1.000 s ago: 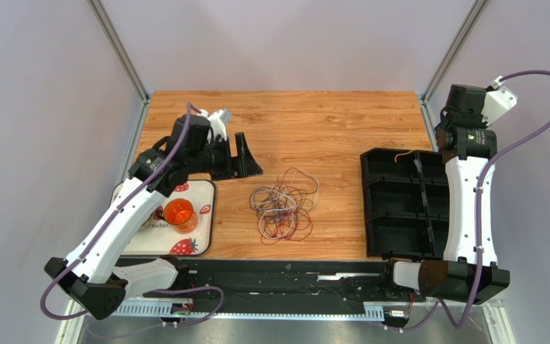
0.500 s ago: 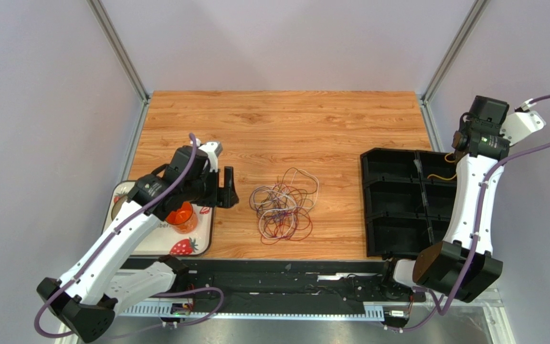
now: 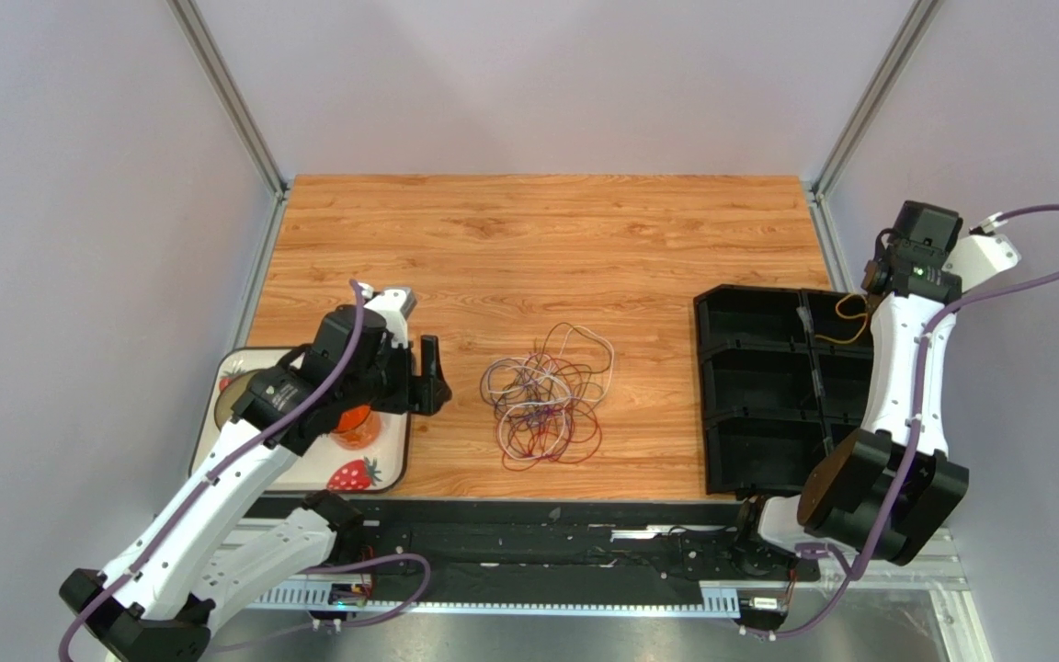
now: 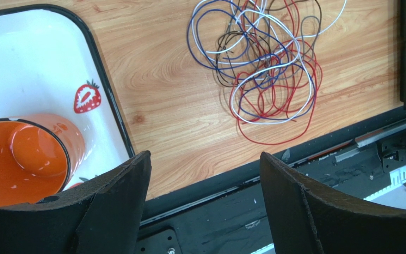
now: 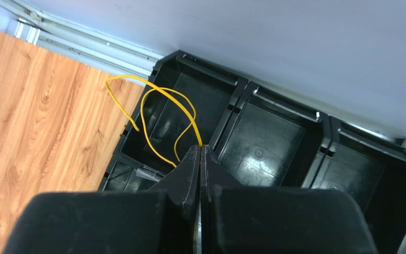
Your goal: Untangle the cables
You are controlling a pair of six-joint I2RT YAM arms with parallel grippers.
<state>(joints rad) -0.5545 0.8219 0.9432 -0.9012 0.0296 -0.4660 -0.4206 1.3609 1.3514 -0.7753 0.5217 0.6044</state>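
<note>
The cables lie in a loose tangle of red, white, blue and dark loops on the wood table; the left wrist view shows the same tangle. My left gripper hangs open just left of the tangle and clear of it, its jaws wide apart with nothing between them. My right gripper is shut on a yellow cable, which loops above the back compartments of the black tray. From above, that yellow cable hangs below the right gripper.
The black compartment tray stands at the right. A white strawberry-print tray with an orange cup sits at the near left, under the left arm. The black rail runs along the near table edge.
The left arm has drawn back toward the near left and now sits lower beside the tangle. The right gripper has lowered the yellow cable over the black tray's back row.
</note>
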